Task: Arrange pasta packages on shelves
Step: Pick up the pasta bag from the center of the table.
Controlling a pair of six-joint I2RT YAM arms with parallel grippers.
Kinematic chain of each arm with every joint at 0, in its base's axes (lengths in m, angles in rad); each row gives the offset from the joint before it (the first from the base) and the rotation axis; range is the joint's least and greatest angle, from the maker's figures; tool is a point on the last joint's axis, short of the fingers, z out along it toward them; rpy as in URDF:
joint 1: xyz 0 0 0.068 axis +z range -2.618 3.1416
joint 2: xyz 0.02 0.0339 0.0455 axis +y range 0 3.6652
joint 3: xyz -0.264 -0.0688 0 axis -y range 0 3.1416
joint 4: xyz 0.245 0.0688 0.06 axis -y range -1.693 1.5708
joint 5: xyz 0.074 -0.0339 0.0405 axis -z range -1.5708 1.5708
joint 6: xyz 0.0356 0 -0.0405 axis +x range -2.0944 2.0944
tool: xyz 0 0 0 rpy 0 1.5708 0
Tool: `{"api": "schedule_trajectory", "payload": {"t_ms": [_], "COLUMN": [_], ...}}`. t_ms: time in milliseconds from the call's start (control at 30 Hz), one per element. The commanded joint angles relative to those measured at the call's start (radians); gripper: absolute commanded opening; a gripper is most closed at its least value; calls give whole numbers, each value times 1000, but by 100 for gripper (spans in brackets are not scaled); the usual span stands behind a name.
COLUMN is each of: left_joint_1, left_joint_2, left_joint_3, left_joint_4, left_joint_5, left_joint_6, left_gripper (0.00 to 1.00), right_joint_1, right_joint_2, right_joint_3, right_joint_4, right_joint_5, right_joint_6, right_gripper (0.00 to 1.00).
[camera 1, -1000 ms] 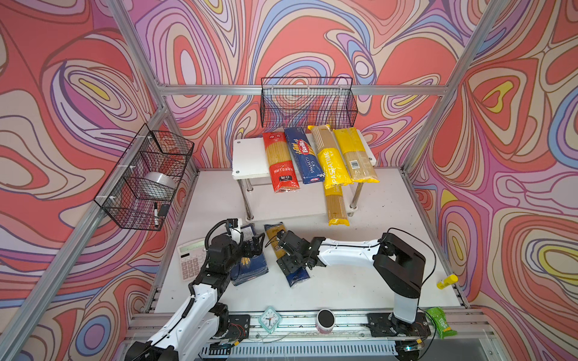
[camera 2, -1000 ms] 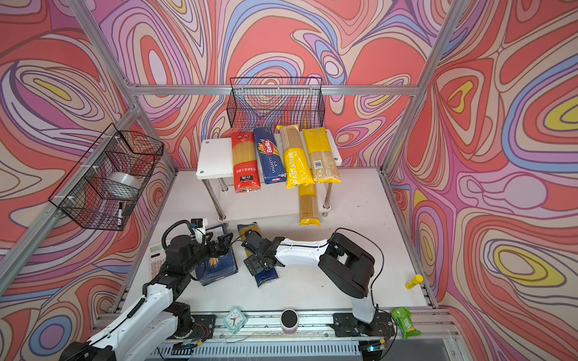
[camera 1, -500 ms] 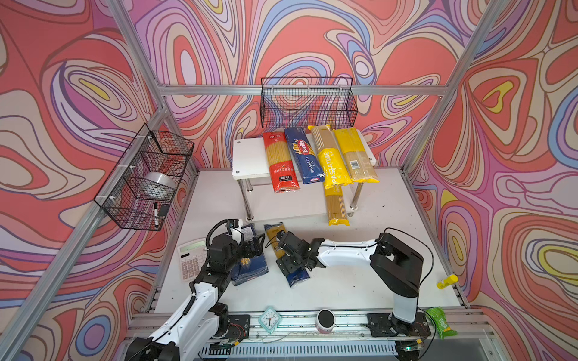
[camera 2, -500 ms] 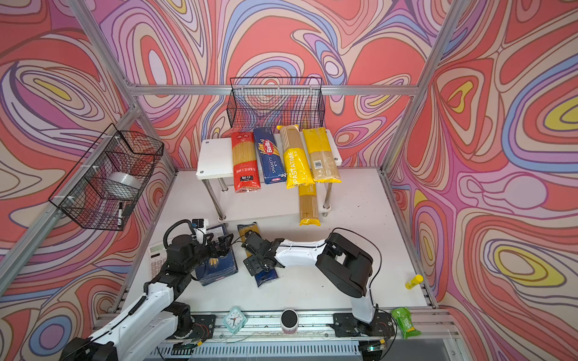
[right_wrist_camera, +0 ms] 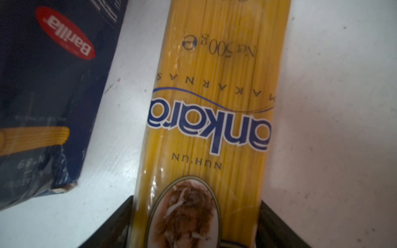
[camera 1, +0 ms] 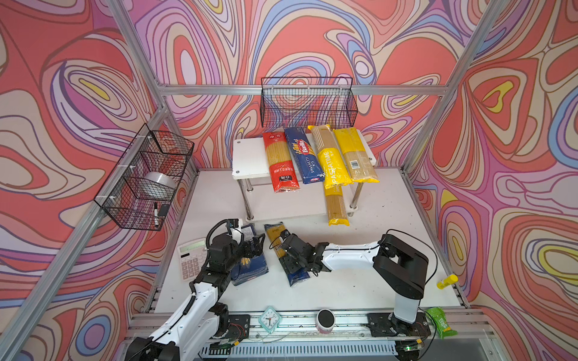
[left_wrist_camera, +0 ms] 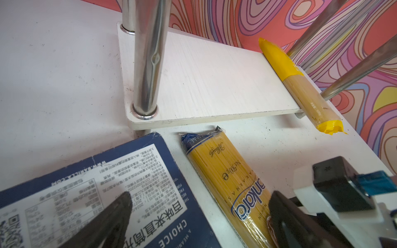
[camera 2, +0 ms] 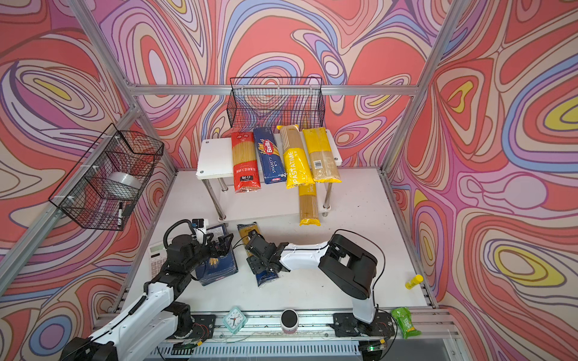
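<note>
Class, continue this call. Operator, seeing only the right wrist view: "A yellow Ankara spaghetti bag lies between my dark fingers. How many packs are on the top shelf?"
Observer: Four on the white top board, from the red spaghetti bag to the yellow barcode-labelled bag.
Operator: And the lower shelf?
Observer: The white lower board holds one yellow-ended spaghetti pack at its right end.
Operator: Where is the other arm?
Observer: The left hand is open above the wide dark-blue Barilla box.
</note>
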Motion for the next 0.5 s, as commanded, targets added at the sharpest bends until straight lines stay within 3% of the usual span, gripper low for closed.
{"api": "schedule_trajectory", "payload": {"t_ms": [0, 133, 467], "left_joint_1": [0, 0, 0], "left_joint_2": [5, 0, -3], "left_joint_3": [-4, -5, -6], "left_joint_4": [7, 5, 2], "left_joint_5": [7, 5, 0], "left_joint_6": [-2, -2, -5], "left_gripper": [100, 100, 100], "right_joint_1": [0, 0, 0], "right_joint_2": [0, -8, -85], "right_joint_3": [-43, -53, -77], "right_joint_4": [-51, -51, -34], "right_joint_5": [-18, -14, -13], "right_joint_6": [32, 42, 51], "right_gripper": [77, 67, 53]}}
